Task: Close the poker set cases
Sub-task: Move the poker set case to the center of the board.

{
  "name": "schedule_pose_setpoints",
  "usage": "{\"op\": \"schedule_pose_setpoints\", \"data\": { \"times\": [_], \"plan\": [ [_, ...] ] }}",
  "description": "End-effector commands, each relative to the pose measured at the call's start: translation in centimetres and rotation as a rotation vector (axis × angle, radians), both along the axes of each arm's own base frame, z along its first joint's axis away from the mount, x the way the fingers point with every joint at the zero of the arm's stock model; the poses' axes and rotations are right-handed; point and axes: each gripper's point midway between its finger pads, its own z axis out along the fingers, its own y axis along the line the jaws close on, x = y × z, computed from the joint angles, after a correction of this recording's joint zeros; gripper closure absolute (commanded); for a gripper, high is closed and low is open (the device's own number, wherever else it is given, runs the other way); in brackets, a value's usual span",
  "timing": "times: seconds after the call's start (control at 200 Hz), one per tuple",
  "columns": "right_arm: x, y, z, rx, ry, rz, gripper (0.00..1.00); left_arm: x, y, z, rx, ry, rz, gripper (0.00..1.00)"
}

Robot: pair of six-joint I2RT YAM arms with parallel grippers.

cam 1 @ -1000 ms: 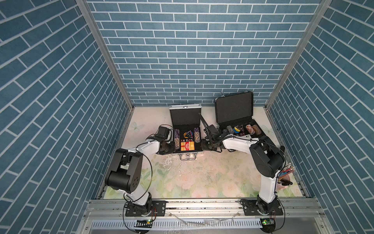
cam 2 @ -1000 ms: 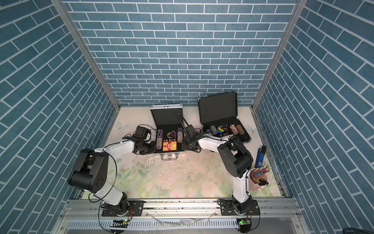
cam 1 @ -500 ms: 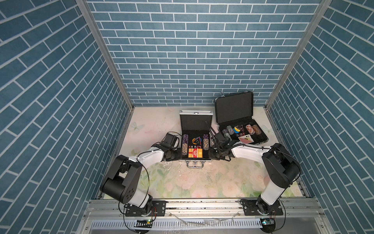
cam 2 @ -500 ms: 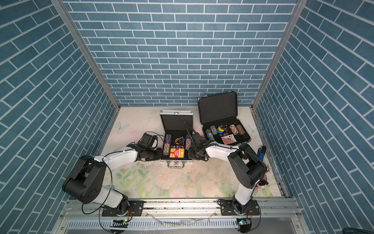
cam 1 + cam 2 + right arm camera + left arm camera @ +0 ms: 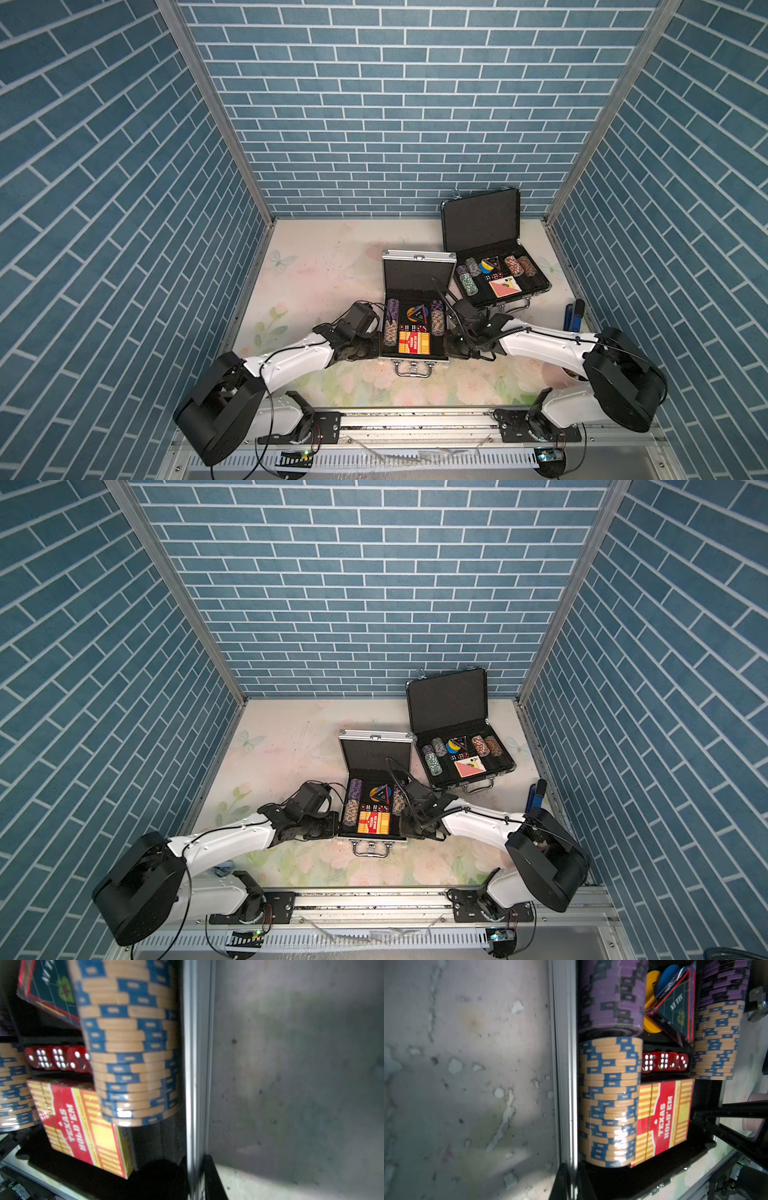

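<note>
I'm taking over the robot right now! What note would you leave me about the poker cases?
Left gripper: shut on the left wall of the silver case.
Right gripper: shut on its right wall.
Silver case: front middle of the table, lid open.
Black case: back right, lid open, no gripper on it.
Done: no case closed.
Left: release, then fold both lids down.
</note>
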Motion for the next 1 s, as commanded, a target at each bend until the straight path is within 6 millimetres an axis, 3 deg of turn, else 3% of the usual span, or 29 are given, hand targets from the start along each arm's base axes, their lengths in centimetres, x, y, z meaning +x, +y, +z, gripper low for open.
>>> {"op": "schedule_pose_setpoints", "data": {
  "times": [0.0,0.19,0.415,0.55,0.75,0.995],
  "plan": [
    [-4.3,-2.9,-2.3,-0.1,0.172,-0.02,0.9,-11.7,6.1,-4.9,0.236,0.459,-0.048,1.0],
    [-4.2,-3.0,-1.7,-0.099,0.159,-0.019,0.88,-11.4,6.0,-4.0,0.239,0.433,-0.043,1.0],
    [-3.3,-3.0,0.5,-0.073,0.089,-0.025,0.72,-9.5,5.7,-1.9,0.265,0.352,-0.045,0.58],
    [-2.6,-2.8,2.5,-0.021,0.033,-0.04,0.63,-8.2,4.9,-0.5,0.249,0.3,-0.049,0.49],
    [-1.5,-3.6,6.3,0.035,-0.027,-0.049,0.54,-5.9,3.6,2.9,0.174,0.166,-0.037,0.39],
    [3.3,-5.2,13.5,0.119,-0.155,-0.076,0.47,-4.0,3.8,6.1,0.116,0.043,0.002,0.24]
  ]
}}
